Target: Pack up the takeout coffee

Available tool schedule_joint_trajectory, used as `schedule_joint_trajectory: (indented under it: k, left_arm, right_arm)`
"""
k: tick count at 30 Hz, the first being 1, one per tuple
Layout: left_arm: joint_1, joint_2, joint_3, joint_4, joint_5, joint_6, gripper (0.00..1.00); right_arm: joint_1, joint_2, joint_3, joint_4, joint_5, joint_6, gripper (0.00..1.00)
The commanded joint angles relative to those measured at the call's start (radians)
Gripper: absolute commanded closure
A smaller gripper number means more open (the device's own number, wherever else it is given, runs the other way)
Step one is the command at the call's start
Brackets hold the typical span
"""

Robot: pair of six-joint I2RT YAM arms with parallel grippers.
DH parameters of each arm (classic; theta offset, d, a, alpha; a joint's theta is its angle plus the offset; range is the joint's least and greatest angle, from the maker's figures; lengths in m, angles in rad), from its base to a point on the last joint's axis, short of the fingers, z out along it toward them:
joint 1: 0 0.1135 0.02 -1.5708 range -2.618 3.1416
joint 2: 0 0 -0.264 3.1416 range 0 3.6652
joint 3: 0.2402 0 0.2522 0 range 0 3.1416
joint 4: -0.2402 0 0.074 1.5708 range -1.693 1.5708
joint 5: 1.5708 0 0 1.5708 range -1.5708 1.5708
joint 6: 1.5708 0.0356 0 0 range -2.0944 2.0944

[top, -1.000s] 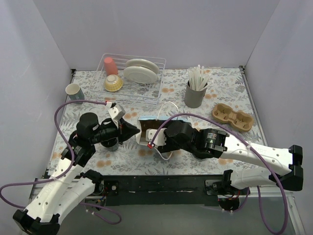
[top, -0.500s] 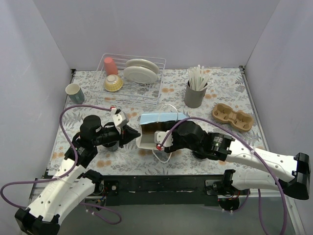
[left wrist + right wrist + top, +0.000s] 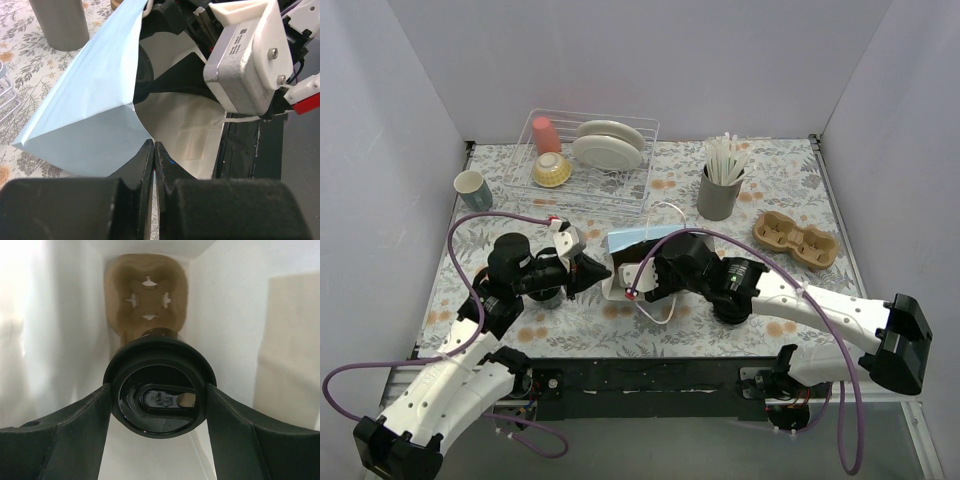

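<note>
Deep inside the blue bag (image 3: 90, 115), the right gripper (image 3: 159, 390) is clamped on the lidded coffee (image 3: 159, 407), near a carrier (image 3: 145, 285) at the far end. The left gripper (image 3: 153, 150) is pinched on the bag's edge.

Wire dish rack (image 3: 592, 206) at back left of floral tablecloth (image 3: 780, 180). Inside rack: pink cup (image 3: 546, 133) upside down, yellow bowl (image 3: 552, 170), pale plates (image 3: 608, 145) leaning. Pale mug (image 3: 472, 187) just left of rack. Grey holder (image 3: 719, 197) at back right, full of white sticks (image 3: 725, 158). Brown cardboard cup carrier (image 3: 795, 240) near right edge, cups none.
</note>
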Motion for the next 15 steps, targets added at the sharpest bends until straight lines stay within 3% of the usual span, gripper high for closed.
schedule_joint_trajectory:
  k: [1, 15]
  left_arm:
    - [-0.001, 0.0, 0.002, 0.023, 0.045, 0.009, 1.0]
    - [-0.001, 0.003, 0.006, -0.003, 0.04, 0.021, 1.0]
  right_arm:
    - [-0.004, 0.035, 0.049, 0.075, -0.001, -0.058, 0.6]
    - [-0.041, 0.079, -0.014, 0.142, 0.006, -0.052, 0.61]
